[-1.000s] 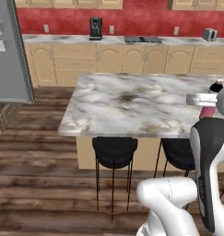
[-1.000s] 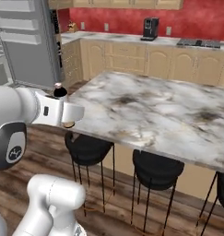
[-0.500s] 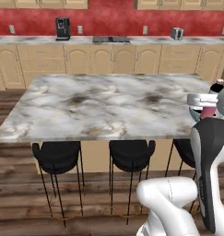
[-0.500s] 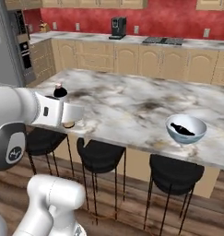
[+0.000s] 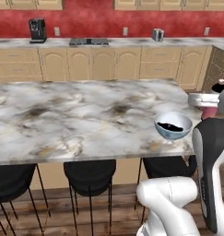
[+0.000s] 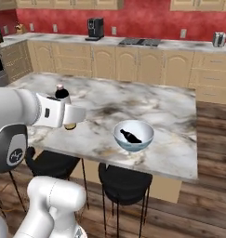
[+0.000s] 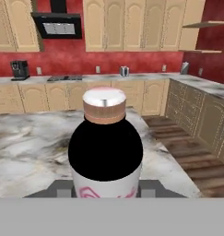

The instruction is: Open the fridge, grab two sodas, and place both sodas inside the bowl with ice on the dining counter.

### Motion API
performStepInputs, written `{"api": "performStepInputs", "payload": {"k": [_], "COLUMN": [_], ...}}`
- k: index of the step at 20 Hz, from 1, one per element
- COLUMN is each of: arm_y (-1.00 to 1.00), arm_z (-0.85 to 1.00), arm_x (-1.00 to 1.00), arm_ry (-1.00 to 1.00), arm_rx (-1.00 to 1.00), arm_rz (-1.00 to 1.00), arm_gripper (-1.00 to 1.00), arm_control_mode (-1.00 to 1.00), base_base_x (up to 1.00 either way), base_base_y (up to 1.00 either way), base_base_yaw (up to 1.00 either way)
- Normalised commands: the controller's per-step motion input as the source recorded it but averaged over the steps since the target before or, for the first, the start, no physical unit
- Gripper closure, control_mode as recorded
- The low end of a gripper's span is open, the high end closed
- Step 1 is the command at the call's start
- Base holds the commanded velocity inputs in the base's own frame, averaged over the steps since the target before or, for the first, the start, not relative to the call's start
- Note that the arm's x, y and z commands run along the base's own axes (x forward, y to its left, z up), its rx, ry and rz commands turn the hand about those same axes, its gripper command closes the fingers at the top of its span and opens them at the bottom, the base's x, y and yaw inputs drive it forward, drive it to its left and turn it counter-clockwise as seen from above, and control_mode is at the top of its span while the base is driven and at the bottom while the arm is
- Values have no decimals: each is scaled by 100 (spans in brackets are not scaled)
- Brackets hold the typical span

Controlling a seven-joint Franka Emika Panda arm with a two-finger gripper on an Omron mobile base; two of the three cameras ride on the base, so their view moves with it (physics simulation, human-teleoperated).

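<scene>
My gripper (image 6: pixel 68 116): clamped on a soda bottle, my fingers pressed to either side of its lower body, held out short of the near edge of the dining counter.

Held soda (image 7: pixel 105 152): dark cola-coloured bottle with a pale label bearing red marks, a tan neck band and a silvery cap. It stands upright in my grip. From the hand view it rises straight up between my finger tips, close to the camera. In the right base view its dark top (image 6: pixel 62 92) pokes up above my wrist, and in the left base view its cap (image 5: pixel 219 86) shows just behind my hand at the right edge.

Bowl with ice (image 6: pixel 133 135): round, pale blue-white, standing on the dining counter close to its near edge. A dark bottle (image 6: pixel 131 136) lies on its side inside it. In the left base view the bowl (image 5: pixel 173 125) holds the same dark shape.

Bowl relative to my gripper: ahead of it, farther from me, on the counter, not touching; the held soda is not over the bowl.

Dining counter (image 5: pixel 76 115): white marble slab with grey-brown veins, black stools (image 5: pixel 88 171) tucked beneath its near edge.

Background: tan cabinets (image 7: pixel 127 27) against a red wall, a black coffee machine (image 6: pixel 95 28) on the far worktop.
</scene>
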Motion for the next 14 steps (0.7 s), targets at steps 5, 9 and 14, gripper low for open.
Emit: {"api": "performStepInputs", "payload": {"k": [5, 9, 14], "arm_y": [0, 0, -5], "arm_z": [0, 0, -25], "arm_x": [0, 0, 80], "arm_ry": [0, 0, 21], "arm_rx": [0, 0, 2], "arm_rz": [0, 0, 2], "arm_gripper": [100, 100, 100], "arm_control_mode": [100, 100, -100], "base_base_x": [67, 73, 18], "base_base_y": [-60, -48, -5], "base_base_yaw": [-9, -4, 0]}}
